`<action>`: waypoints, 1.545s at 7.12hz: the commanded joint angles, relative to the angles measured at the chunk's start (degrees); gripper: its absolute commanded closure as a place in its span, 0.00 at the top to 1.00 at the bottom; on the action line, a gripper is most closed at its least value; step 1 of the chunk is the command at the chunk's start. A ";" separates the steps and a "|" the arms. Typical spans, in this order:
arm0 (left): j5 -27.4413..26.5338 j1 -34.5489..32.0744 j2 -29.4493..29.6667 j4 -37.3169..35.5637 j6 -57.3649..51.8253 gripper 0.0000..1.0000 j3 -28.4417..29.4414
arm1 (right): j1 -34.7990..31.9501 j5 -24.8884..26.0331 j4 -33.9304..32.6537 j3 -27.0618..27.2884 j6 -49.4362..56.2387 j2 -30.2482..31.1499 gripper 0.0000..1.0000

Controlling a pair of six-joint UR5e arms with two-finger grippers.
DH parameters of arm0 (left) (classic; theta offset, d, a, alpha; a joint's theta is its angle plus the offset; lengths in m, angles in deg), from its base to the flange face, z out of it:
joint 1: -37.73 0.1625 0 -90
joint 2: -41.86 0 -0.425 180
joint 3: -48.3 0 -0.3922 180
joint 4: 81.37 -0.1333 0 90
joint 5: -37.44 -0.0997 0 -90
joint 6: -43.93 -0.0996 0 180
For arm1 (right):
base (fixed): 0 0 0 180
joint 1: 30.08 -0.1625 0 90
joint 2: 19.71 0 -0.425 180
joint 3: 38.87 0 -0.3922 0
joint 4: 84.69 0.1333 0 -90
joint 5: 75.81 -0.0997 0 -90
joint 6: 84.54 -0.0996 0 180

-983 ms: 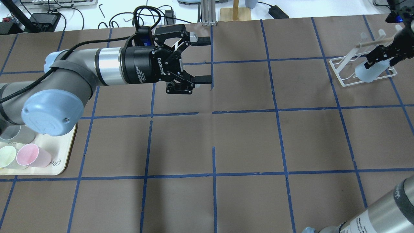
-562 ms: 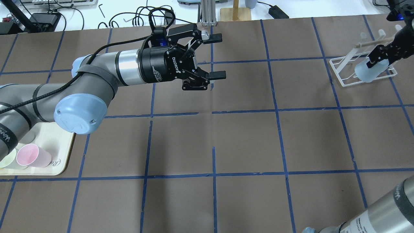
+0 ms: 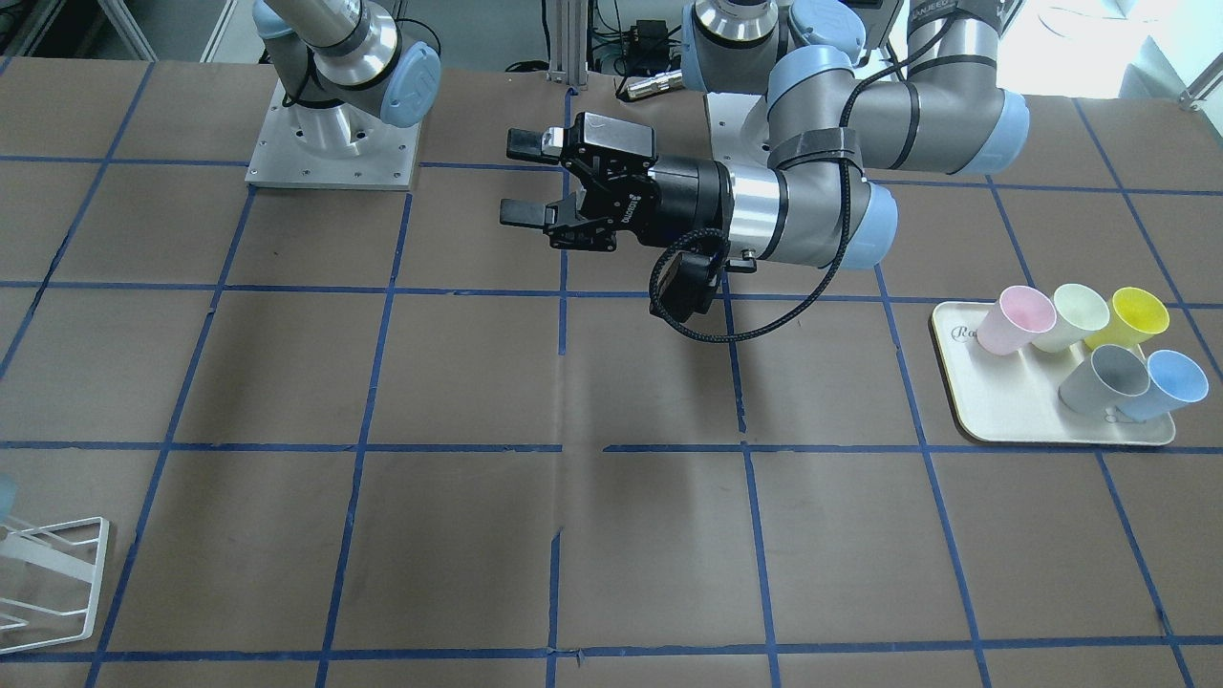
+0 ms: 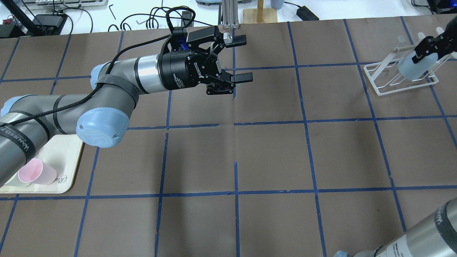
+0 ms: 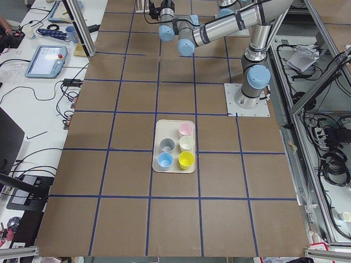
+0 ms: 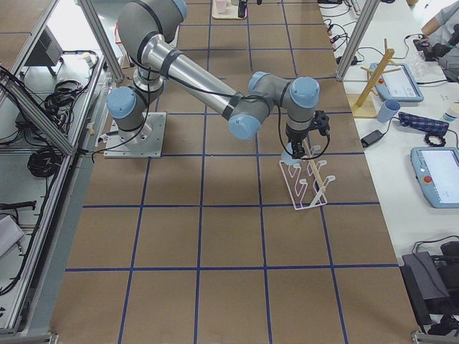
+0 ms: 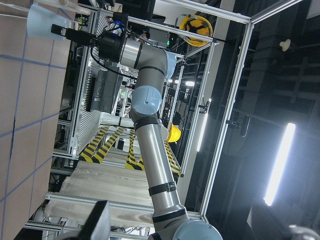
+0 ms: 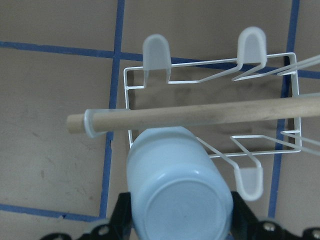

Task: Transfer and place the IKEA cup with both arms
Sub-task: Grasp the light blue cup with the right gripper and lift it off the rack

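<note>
The pale blue IKEA cup (image 4: 411,70) is upside down in my right gripper (image 4: 418,56), just over the white wire rack (image 4: 372,81) at the far right. In the right wrist view the cup's base (image 8: 180,202) faces the camera, with a black finger at each side, below the rack's wooden dowel (image 8: 200,117). The right gripper is shut on the cup. My left gripper (image 4: 243,57) is open and empty, held above the table's middle back, its fingers pointing towards the rack. The left wrist view shows the cup (image 7: 44,21) far off at the top left.
A cream tray (image 3: 1013,416) on my left side holds a pink cup (image 3: 1013,320), a pale green one (image 3: 1070,315), a yellow one (image 3: 1139,315), a grey one (image 3: 1108,375) and a blue twin (image 3: 1168,384). Cables and devices lie beyond the table's far edge.
My left arm has reached further right, its gripper still open. My right gripper has closed on the cup and lifted it a little.
</note>
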 commanded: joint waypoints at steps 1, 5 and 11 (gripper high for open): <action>2.35 -0.48 0.50 -0.34 -0.21 1.00 -0.03 | -0.26 -0.28 16.11 -10.98 0.16 2.43 0.12; 5.25 -1.45 0.93 -1.22 0.58 1.00 0.14 | -9.91 -29.56 35.75 -13.50 5.68 6.66 0.11; 6.56 -1.45 2.95 -4.82 0.41 0.98 0.41 | -10.28 -56.86 65.50 -4.56 44.86 6.83 0.12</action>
